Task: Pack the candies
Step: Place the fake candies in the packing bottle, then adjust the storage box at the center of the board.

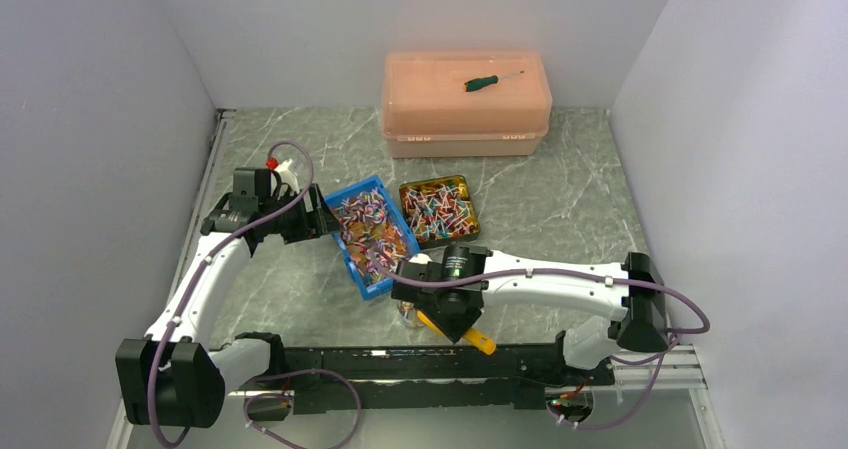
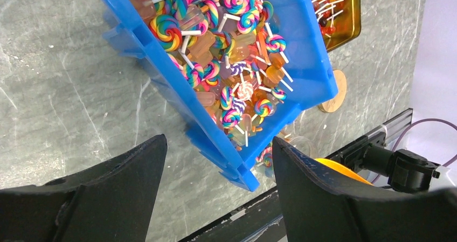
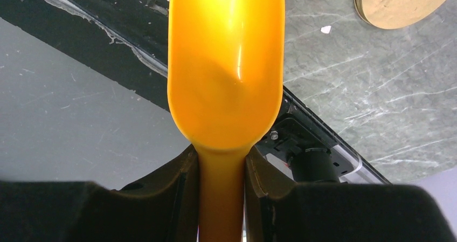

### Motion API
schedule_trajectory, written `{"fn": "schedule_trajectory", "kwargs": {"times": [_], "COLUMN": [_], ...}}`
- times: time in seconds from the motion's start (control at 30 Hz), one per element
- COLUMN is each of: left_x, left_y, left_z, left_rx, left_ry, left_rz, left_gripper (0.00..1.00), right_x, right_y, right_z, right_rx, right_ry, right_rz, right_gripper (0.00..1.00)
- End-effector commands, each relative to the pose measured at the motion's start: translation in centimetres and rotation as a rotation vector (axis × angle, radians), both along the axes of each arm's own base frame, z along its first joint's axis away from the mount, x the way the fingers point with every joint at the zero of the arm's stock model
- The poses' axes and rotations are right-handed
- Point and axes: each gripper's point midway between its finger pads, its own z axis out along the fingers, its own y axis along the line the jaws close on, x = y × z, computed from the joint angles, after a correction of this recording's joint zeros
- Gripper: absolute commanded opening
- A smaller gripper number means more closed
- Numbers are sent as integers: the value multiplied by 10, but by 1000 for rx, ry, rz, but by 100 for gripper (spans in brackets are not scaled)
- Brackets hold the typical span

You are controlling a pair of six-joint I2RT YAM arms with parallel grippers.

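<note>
The candies (image 1: 372,231) are swirled lollipops and sweets heaped in a blue bin (image 1: 352,269); more fill a gold tin (image 1: 404,191) beside it. My left gripper (image 1: 318,217) stands open at the bin's far left end. In the left wrist view the candies (image 2: 226,53) and the bin (image 2: 302,64) lie beyond the spread fingers (image 2: 108,193), which touch nothing. My right gripper (image 1: 452,321) hovers near the table's front edge, shut on the handle of an orange scoop (image 3: 226,64). The scoop's bowl shows no candy.
A clear jar (image 2: 302,145) sits just past the bin's near corner with a few sweets inside it. A round wooden lid (image 2: 334,91) lies on the table nearby. At the back stands an orange storage box (image 1: 466,104) with a green-handled screwdriver (image 1: 490,80) on top.
</note>
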Motion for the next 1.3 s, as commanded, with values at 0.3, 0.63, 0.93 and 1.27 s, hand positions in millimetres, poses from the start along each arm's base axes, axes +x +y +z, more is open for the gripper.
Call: {"fn": "schedule_trajectory", "kwargs": {"times": [0.3,0.63,0.93,1.27], "left_x": [3,-4,-10,-18], "left_y": [-5,-8,-7,-20], "left_z": [5,0,2,-8], "left_rx": [-35,-26,39,102], "left_ry": [-25,8,131,233], "left_rz": [-27,-27,-16,12], "left_gripper": [77,77,78,71], "right_x": [9,21,26,36], "right_y": [-4,-7,-9,-5], "right_z": [35,47,45,52], "right_rx": [114,174,221,347], "right_ry": [-14,-75,-106,-178], "right_rz": [-55,-84,-95,-147], "right_gripper": [0,0,0,0]}}
